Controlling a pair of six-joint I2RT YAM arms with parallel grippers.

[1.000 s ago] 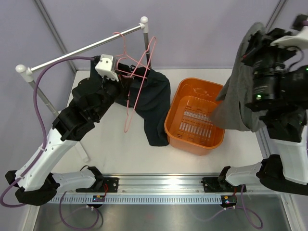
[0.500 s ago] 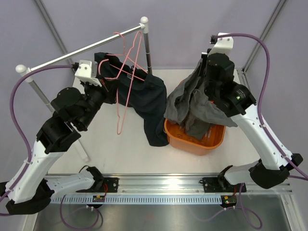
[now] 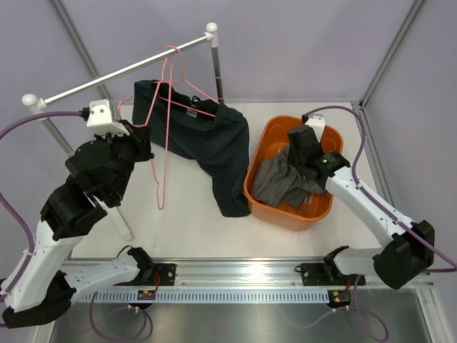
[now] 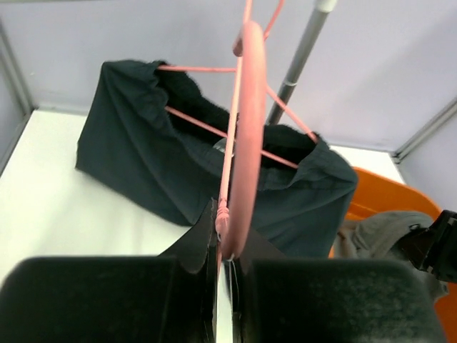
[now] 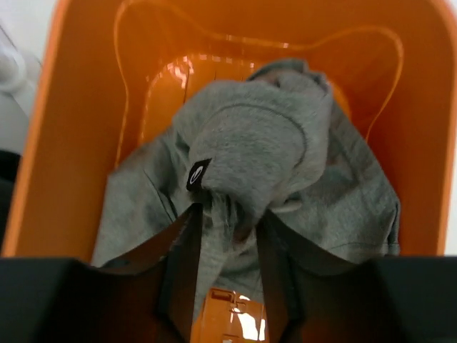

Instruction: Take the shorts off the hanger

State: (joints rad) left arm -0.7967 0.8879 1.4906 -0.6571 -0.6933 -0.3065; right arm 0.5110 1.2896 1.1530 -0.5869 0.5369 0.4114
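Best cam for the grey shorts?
Right wrist: the grey shorts fill the frame, heaped in the orange basket. Top external shows the shorts partly under the right arm. Left wrist catches only a sliver at its right edge.

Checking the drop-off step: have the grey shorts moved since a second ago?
Yes. The grey shorts, earlier hanging high beside the right rim of the orange basket, now lie down inside it.

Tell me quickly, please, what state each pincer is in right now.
Left pincer: closed on the pink hanger.
Right pincer: open, straddling the grey shorts in the orange basket.
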